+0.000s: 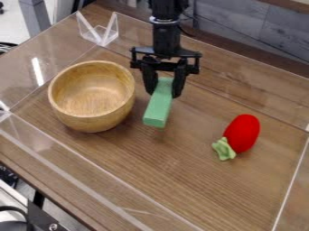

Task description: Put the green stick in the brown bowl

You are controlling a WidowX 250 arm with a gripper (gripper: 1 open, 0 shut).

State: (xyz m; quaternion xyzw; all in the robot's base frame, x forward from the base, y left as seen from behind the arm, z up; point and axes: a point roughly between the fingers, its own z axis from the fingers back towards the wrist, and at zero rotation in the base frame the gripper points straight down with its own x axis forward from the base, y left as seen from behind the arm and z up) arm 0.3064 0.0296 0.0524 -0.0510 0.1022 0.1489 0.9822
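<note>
Brown bowl (90, 95) sits at left on the wooden table (182, 180), empty, thick-walled, wide-mouthed; an easy target, unlikely to tip under a light drop. Just right of its rim, not touching it: green stick (158, 106), flat matte bar, tilted, upper end caught between the fingers of the gripper (164, 81), lower end hanging near or at the tabletop; cannot tell whether it has cleared. Fingers set partly apart, clamped on the stick's top end, gripper pointing steeply down. Judging by look: stick is light, stiff, probably foam or painted wood, matte faces give decent friction. Held at one end, so it may swing or pivot in the grip; a hold nearer the middle would steady it. Far right, well apart: red strawberry toy (243, 133), not involved
</note>
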